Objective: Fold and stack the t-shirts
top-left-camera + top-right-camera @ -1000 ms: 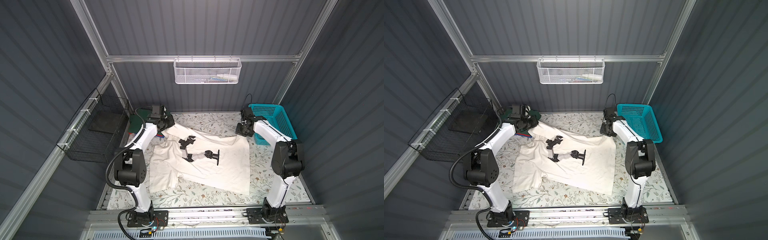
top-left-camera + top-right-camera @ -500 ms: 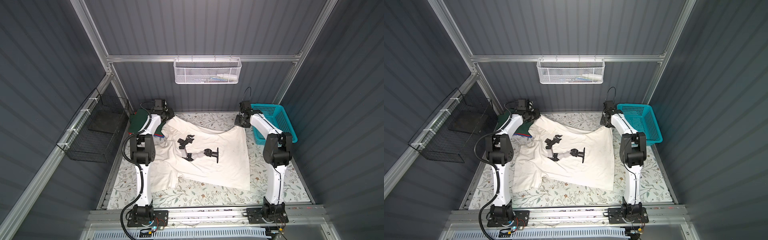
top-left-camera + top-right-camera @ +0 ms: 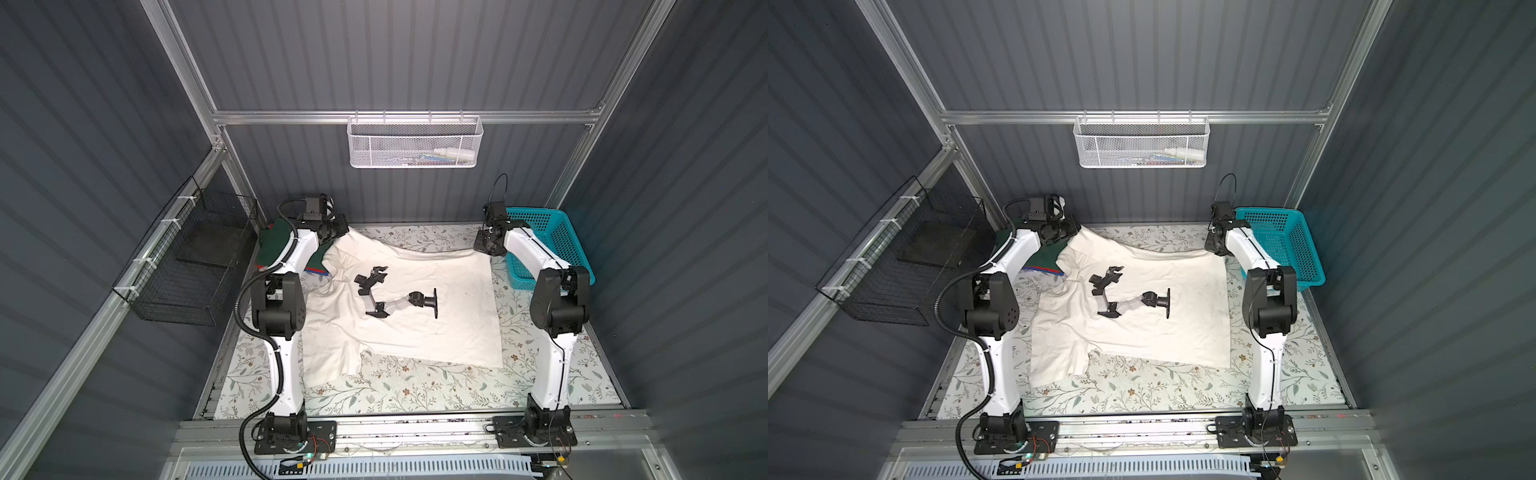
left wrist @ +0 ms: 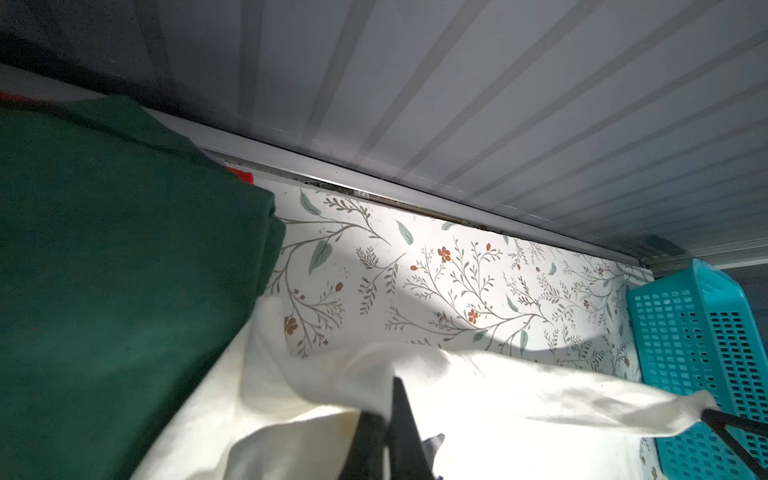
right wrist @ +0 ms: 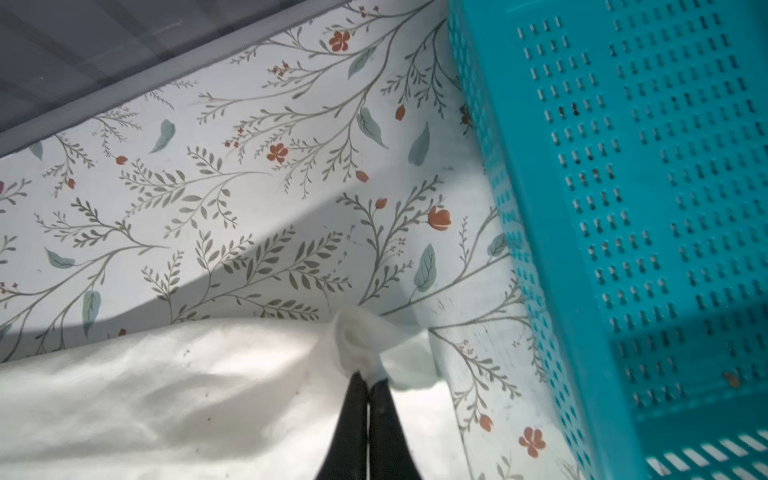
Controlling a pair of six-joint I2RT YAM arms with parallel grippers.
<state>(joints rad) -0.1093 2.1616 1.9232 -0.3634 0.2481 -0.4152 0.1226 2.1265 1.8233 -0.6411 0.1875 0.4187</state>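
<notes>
The white tee (image 3: pixel 415 328) lies spread sideways on the table (image 3: pixel 415 395), with a sleeve bunched at its near left and its hem toward the basket (image 3: pixel 555 249). Its far edge is raised off the floral surface and sags a little between the two grips. The left end effector (image 4: pixel 395 386) is clamped on the far left corner of the cloth, just beside the folded green tee (image 4: pixel 124 270). The right end effector (image 5: pixel 368 376) is pinched tight on a small wad of the far right corner, close to the basket wall. The step looks like a lengthwise fold, with the far side to be carried over to the near side. To do it well, both corners should rise together and only high enough to clear the cloth below, with the edge between them drawn taut so the sag goes out before it travels. The arms should then move at one pace toward the near edge, so the fold line runs straight down the tee, and lower the corners onto the near ones before letting go. The left corner should lift clear of the green tee, or it may drag that stack askew. A black and grey print of a robot arm shows on the middle of the tee.
</notes>
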